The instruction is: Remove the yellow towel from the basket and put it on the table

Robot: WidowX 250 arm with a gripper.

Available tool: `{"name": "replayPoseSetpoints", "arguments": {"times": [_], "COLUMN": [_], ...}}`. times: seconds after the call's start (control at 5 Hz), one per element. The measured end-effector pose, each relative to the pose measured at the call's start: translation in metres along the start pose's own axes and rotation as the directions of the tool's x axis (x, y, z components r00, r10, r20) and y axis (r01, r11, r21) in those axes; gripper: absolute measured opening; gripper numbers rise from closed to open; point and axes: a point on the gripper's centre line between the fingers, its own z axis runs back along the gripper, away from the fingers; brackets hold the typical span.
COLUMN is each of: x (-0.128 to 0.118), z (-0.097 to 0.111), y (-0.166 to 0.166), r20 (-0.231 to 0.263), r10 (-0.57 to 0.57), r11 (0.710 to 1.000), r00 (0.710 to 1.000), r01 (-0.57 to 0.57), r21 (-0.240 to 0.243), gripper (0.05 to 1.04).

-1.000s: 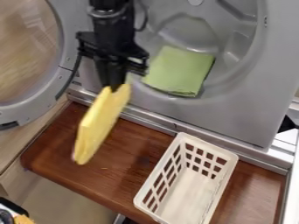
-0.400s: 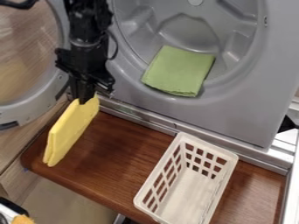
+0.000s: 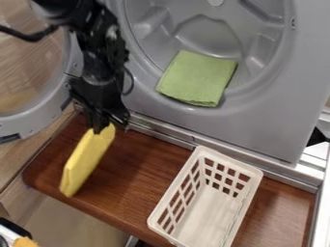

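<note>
With the placing step apparently under way, the black fingers (image 3: 98, 124) are pinching the upper end of the folded yellow cloth towel (image 3: 86, 162), which is hanging tilted over the brown wooden table (image 3: 132, 176), outside the white plastic basket (image 3: 232, 160), lowering and release being required next.

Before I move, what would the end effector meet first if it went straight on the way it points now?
Most likely the brown table, touched first by the yellow towel in the end effector; the height above it is unclear.
</note>
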Motion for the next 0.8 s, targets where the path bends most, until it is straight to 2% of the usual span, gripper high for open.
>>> {"name": "replayPoseSetpoints", "arguments": {"times": [0.2, 0.4, 0.6, 0.8], "x": [0.007, 0.008, 0.005, 0.007], "z": [-0.015, -0.025, -0.020, -0.011], "y": [-0.011, -0.022, -0.028, -0.028], "r20": [0.025, 0.057, 0.135, 0.136], "r10": [0.025, 0.102, 0.186, 0.206], "r11": [0.999, 0.995, 0.979, 0.971], "r00": [0.999, 0.993, 0.973, 0.969], "r01": [-0.024, -0.102, -0.171, -0.185], "r21": [-0.022, -0.015, -0.112, -0.150], "gripper": [0.054, 0.078, 0.228, 0.492]}}
